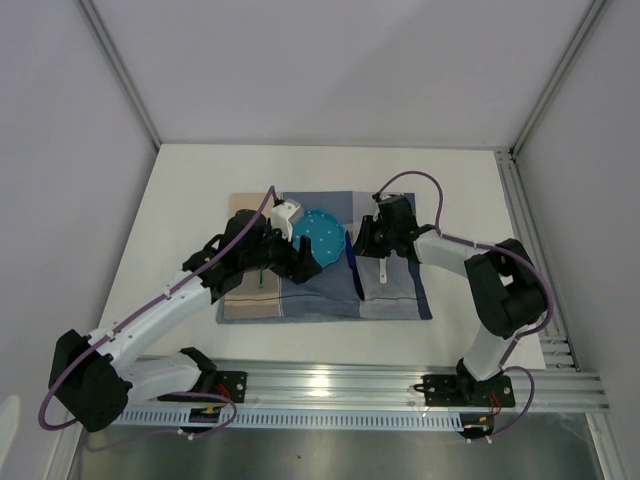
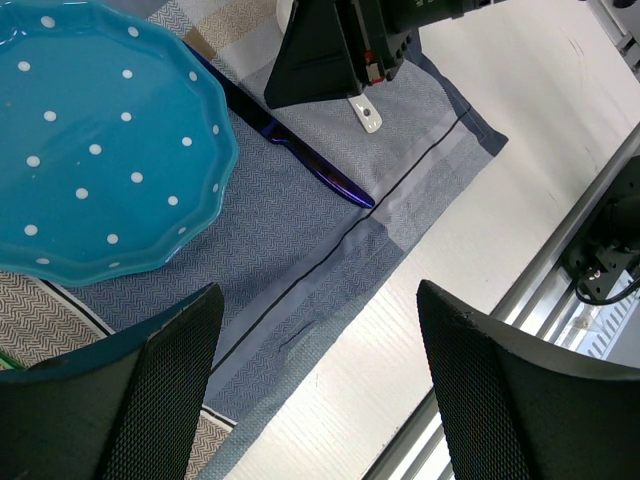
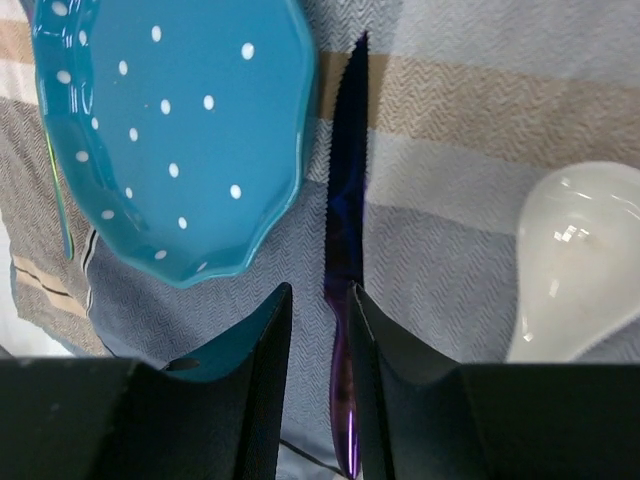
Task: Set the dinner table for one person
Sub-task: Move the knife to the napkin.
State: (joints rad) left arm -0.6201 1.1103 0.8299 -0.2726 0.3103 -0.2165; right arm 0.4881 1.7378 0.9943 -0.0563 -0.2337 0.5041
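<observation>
The white dinner table [image 1: 200,190] carries a blue-and-beige checked placemat [image 1: 400,295]. On it lie a teal white-dotted plate [image 1: 320,236], a dark blue knife [image 1: 353,264] to its right, and a white spoon [image 1: 384,270] further right. My right gripper [image 3: 318,385] hangs low over the knife [image 3: 345,230] with its jaws narrowly open either side of the handle; the plate [image 3: 170,130] and the spoon [image 3: 575,260] flank it. My left gripper [image 2: 315,375] is wide open and empty above the placemat's middle, beside the plate [image 2: 100,150].
A thin green utensil [image 1: 262,279] lies on the placemat left of the plate, mostly hidden by my left arm. Silver rails run along the table's near edge [image 1: 400,385] and right side [image 1: 520,200]. Grey walls enclose the table.
</observation>
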